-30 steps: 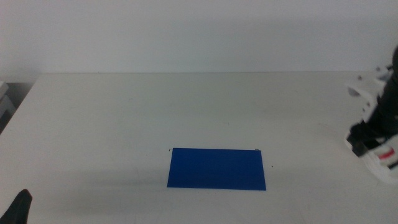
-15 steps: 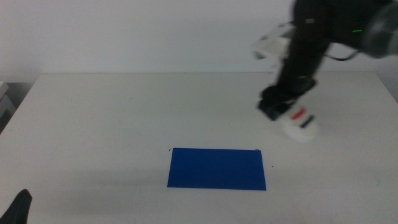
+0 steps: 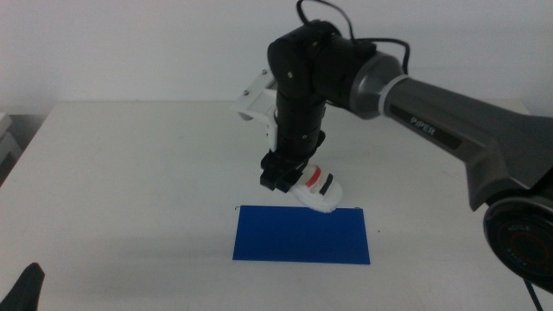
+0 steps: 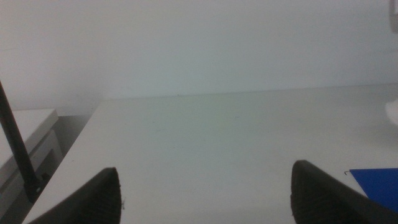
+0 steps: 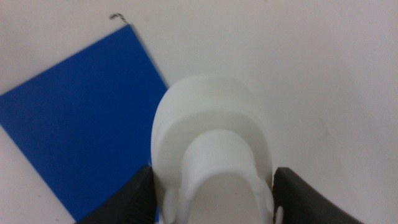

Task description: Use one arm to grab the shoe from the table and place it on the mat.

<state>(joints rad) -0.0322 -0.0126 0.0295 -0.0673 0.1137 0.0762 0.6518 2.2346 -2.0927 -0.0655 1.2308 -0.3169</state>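
The right claw [image 3: 278,175] holds the shoe [image 3: 316,189] above the mat's [image 3: 301,235] far edge; it should come nearer over the mat's middle before lowering. The left claw [image 4: 205,193], well apart from the mat, waits wide.

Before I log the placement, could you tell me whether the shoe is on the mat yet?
No: the right pincer holds the shoe above the mat's far edge.

From the right wrist camera the shoe [image 5: 211,155] runs off the frame at its heel, its straps unseen, and hides part of the mat [image 5: 74,143], while in the middle view the left tool [image 3: 26,289] shows only a dark tip.
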